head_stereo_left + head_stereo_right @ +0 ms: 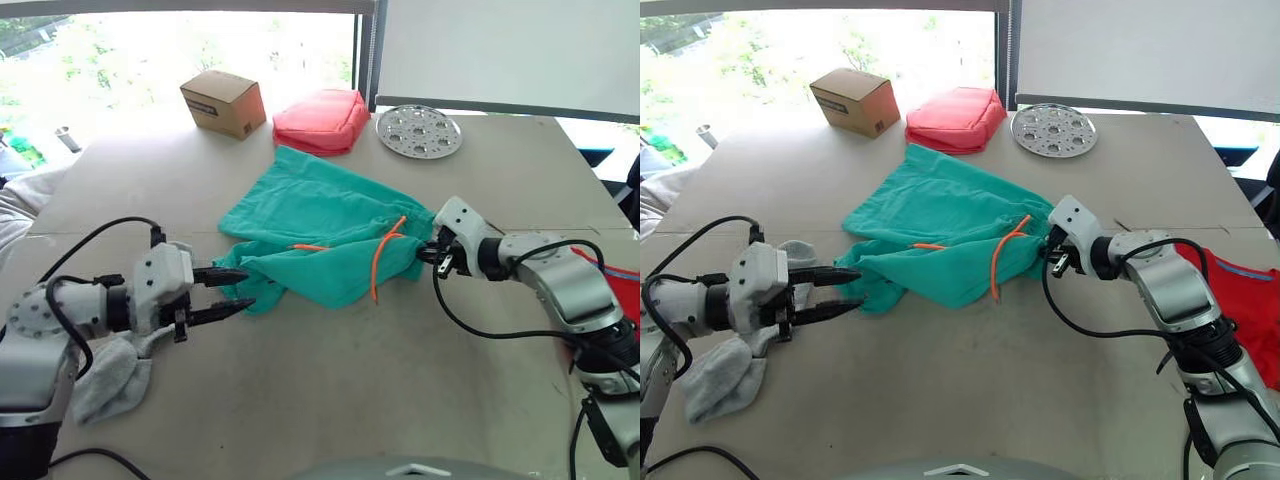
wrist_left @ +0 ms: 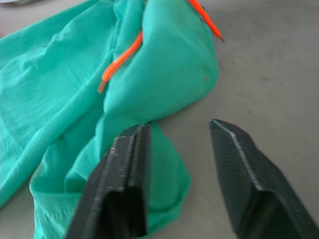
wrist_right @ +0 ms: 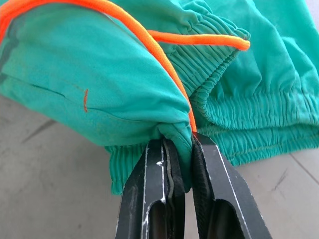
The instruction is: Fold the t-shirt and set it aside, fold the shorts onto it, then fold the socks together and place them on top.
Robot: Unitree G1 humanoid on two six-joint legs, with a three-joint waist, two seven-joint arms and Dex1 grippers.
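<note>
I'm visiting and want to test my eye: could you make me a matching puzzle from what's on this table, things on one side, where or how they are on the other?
Things:
1. shorts
2. socks
3. t-shirt
4. left gripper

States:
A. fingers open at a cloth corner
B. pinched by the right gripper
C. beside the left arm
D. at the table's right edge

Pairs: 1-B, 2-C, 3-D, 4-A

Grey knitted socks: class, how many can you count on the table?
2, though bunched together, so hard to separate: the light grey knitted socks lie on the table's near left part, under the left arm.
</note>
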